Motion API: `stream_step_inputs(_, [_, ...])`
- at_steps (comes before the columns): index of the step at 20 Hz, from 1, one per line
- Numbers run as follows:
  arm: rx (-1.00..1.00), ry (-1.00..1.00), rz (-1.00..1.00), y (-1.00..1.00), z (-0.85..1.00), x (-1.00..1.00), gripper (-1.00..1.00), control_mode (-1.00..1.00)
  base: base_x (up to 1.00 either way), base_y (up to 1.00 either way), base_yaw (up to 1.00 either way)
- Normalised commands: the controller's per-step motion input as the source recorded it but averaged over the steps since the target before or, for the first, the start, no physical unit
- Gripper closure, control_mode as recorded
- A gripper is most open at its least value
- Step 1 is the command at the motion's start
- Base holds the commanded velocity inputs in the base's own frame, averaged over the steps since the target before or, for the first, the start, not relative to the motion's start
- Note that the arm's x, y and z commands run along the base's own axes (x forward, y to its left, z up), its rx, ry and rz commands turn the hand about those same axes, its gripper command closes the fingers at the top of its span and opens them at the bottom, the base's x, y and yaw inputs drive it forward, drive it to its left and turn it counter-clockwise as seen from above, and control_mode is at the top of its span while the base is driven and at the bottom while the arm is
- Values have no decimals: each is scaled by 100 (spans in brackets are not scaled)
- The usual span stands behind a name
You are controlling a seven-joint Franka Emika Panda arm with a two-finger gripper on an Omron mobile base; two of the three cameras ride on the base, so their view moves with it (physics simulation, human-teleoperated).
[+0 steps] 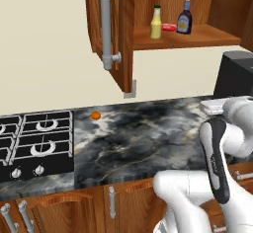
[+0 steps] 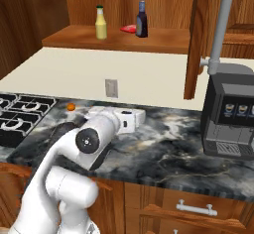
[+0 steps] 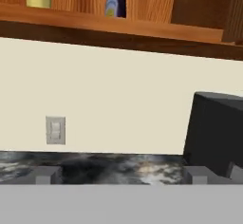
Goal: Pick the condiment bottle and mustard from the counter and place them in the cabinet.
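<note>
Cream wall (image 1: 49, 54), grey wall switch (image 2: 111, 87), black stove top (image 1: 34, 138), low wooden cupboards (image 2: 188, 203)

My arm's white shell looks like smooth, glossy plastic. Under it the black-grey marble tabletop (image 1: 148, 138) shows a polished, white-veined sheen. Above the tabletop, the reddish-brown cabinet (image 1: 207, 37) is grained wood with a satin finish, its long grey bar handle (image 1: 105, 22) like matt metal. The boxy black coffee machine (image 2: 230, 111) on the tabletop looks matt.

Mustard (image 1: 156, 23) left of condiment bottle (image 1: 185, 18)
</note>
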Motion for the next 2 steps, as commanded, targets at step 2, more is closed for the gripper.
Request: stream_step_inputs(2, [-5,-1,4,-1,-25,-52,-100,-100,0,0,0])
